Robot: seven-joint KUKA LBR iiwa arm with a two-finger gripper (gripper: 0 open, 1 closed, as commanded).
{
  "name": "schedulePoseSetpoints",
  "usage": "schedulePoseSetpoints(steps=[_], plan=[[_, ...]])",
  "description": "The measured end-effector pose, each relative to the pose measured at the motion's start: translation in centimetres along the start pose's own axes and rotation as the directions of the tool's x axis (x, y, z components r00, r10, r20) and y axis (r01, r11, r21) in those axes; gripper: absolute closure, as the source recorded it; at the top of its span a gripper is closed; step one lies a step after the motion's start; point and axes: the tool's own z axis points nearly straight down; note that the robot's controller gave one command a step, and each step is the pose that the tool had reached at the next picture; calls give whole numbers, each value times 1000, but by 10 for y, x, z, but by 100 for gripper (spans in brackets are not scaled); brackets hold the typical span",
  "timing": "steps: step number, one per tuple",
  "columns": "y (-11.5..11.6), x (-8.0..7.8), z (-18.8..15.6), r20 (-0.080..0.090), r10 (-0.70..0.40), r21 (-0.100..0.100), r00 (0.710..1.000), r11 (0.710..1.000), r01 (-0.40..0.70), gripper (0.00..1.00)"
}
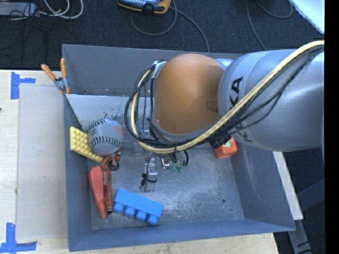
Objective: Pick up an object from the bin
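Approach step: my tool (149, 177), whether open or closed I cannot tell, hangs inside the grey metal bin (249, 205); next, probably, centring over the blue knobbed plastic block (137, 206) just beside it.

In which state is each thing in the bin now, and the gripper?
Gripper: over bare floor, mid-bin.
Yellow plate: lying by the bin's left wall.
Grey ball: resting against that plate.
Red tool: lying flat, left of the gripper.
Blue brick: lying near the front wall.
Orange block: partly hidden by the arm.
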Motion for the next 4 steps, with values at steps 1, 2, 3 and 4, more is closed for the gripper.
schedulePoseSetpoints(steps=[1,2,3,4], plan=[[-1,-2,-5,8,4,-2,1000,1000,-4,0],[-5,10,37,12,-34,-2,999,999,34,0],[-6,41,80,5,-154,0,988,988,154,0],[-14,34,124,10,-258,0,966,966,258,0]])
